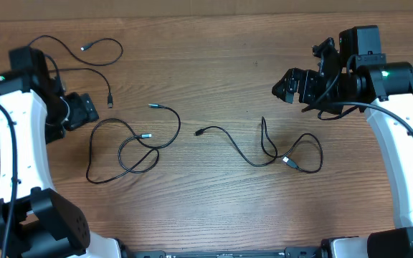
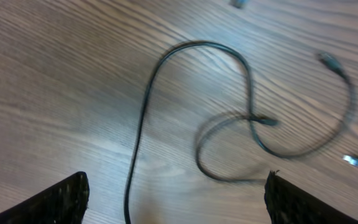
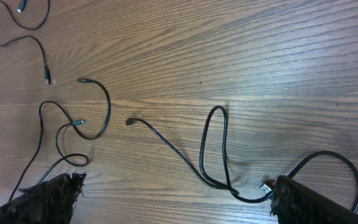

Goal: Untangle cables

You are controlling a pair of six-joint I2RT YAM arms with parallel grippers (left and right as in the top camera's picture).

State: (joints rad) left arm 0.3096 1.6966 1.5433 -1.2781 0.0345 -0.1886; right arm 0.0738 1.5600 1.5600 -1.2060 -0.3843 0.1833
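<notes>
**Operator:** Where are the cables?

**Spotter:** You have three of them, all lying loose on the wooden tabletop [image 1: 214, 57] and each apart from the others. The top-left cable [image 1: 121, 51] curls near the far left corner, with one silver-tipped plug [image 1: 110, 102] pointing down towards you. The looped cable [image 1: 178, 125] sits left of centre and crosses over itself once or twice. The right-hand cable [image 1: 244, 156] runs from a dark plug near the middle out to a loop on the right, and it also crosses itself.

**Operator:** And my left end effector?

**Spotter:** Your left end effector [image 1: 95, 111] is just left of the looped cable, with its fingers spread wide and nothing held. In its wrist view the end effector [image 2: 178, 177] shows only two dark fingertips [image 2: 64, 199] at the bottom corners. The looped cable [image 2: 145, 99] lies on the wood between and beyond them (that view is a bit blurred, so I can't tell whether a finger touches it).

**Operator:** The right one?

**Spotter:** Your right end effector [image 1: 284, 84] is above the tabletop at the far right, well apart from every cable. It is also spread wide and empty. In its wrist view the end effector [image 3: 176, 183] looks across the right-hand cable [image 3: 166, 146] towards the other two further off.
</notes>
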